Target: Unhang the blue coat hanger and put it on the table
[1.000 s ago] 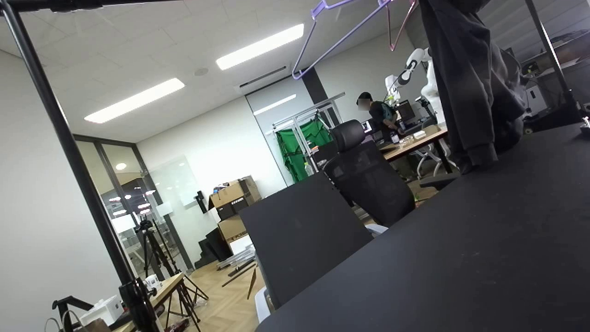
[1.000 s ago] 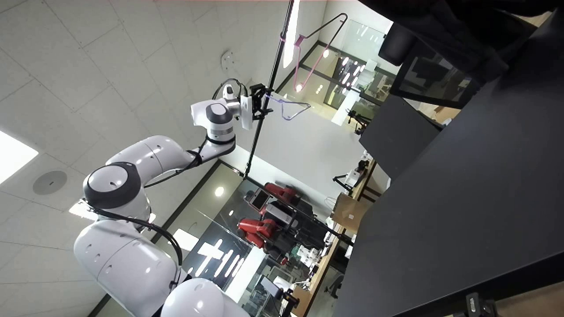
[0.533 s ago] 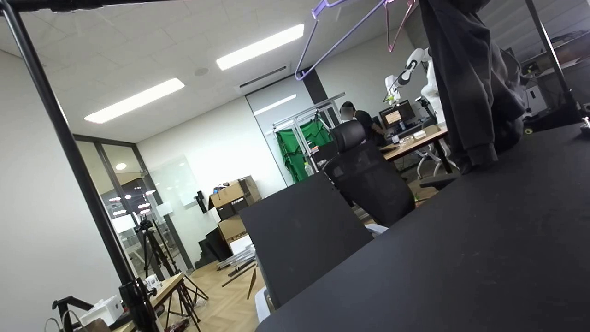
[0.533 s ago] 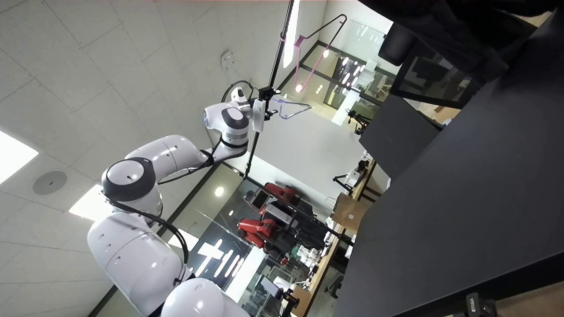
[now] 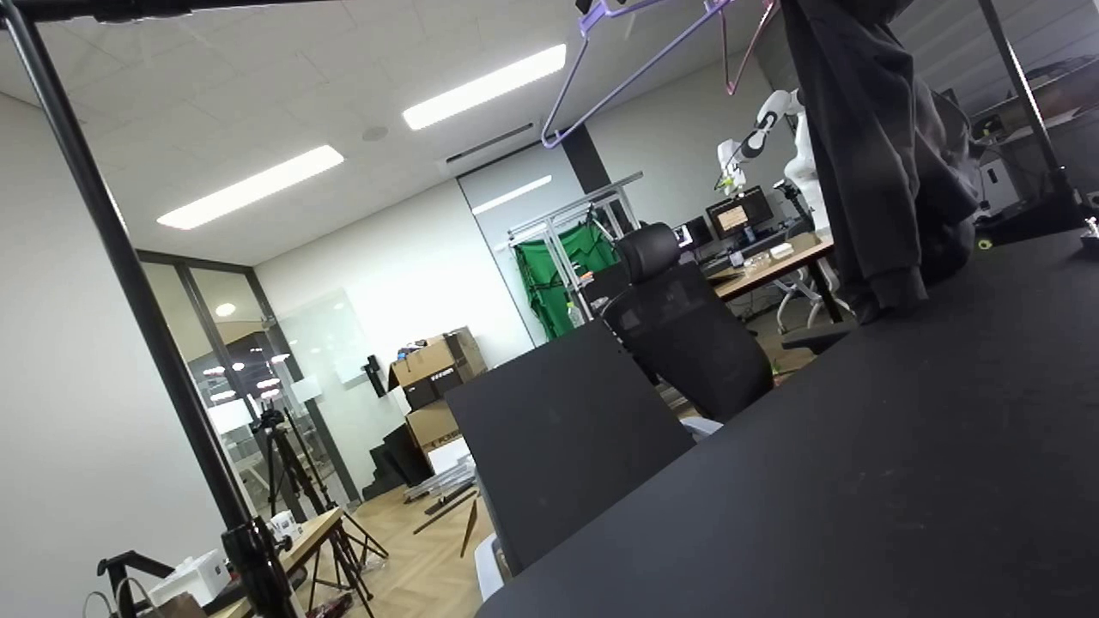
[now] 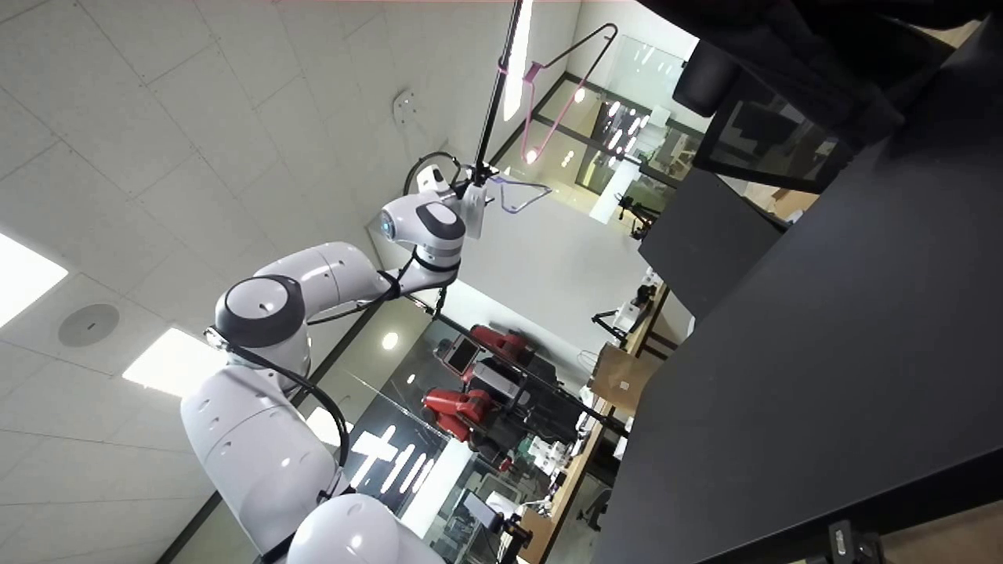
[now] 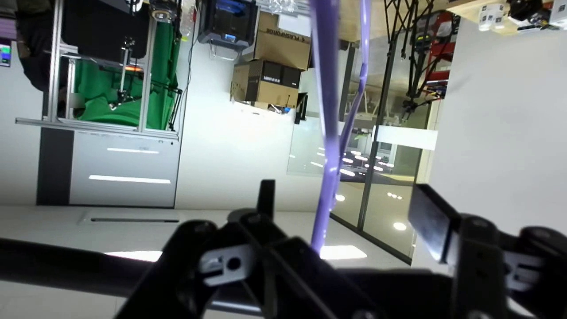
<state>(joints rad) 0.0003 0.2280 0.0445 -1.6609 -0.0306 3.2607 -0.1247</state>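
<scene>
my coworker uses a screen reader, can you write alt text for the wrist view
A lavender-blue coat hanger appears between the sides of the open end effector, not clamped. A black rail crosses the bottom behind the end effector; the view looks upside down, with cardboard boxes and green cloth toward the top.

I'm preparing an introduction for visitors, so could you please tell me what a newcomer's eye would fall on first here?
Probably the big white robot arm, bending up the left half of an exterior view. Next comes the lavender-blue hanger in the wrist view, showing in the gap of the open gripper. Then the black table spreads across the lower right in both exterior views.
</scene>
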